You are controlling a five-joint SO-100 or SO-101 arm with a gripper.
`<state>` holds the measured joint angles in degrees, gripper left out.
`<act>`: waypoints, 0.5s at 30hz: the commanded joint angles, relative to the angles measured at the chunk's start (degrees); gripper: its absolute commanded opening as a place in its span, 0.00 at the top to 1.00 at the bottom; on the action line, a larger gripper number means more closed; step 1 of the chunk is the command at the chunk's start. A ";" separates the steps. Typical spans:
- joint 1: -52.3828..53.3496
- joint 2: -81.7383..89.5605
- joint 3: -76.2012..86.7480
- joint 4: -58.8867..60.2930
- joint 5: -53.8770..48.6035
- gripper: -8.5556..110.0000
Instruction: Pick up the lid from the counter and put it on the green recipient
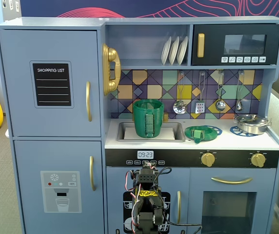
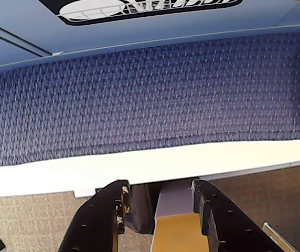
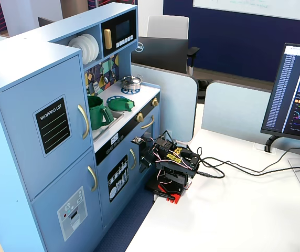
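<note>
The green lid (image 1: 200, 132) lies flat on the left blue burner print of the white counter (image 1: 237, 142); it also shows in a fixed view (image 3: 121, 103). The tall green recipient (image 1: 148, 118) stands upright in the sink, its mouth uncovered, and is seen from the side too (image 3: 96, 111). My arm (image 1: 147, 204) sits folded on the white table in front of the kitchen's lower doors, far below the counter. In the wrist view my gripper (image 2: 160, 188) is open and empty. It points down over the table's edge at the blue carpet.
A shiny silver pot with its lid (image 1: 251, 123) stands on the right burner print. Utensils hang on the back wall above the counter. Cables (image 3: 228, 169) trail from the arm's base across the white table towards a monitor (image 3: 297, 94).
</note>
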<state>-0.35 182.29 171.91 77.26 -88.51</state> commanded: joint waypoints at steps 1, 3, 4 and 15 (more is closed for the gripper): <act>0.79 -0.18 -0.18 10.63 0.09 0.93; 1.23 -0.18 -0.18 10.63 0.62 0.93; 1.32 -0.18 -0.18 10.63 1.32 0.93; 11.78 -0.35 -3.43 -4.04 -0.88 0.93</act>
<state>4.66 182.29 171.91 76.46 -88.15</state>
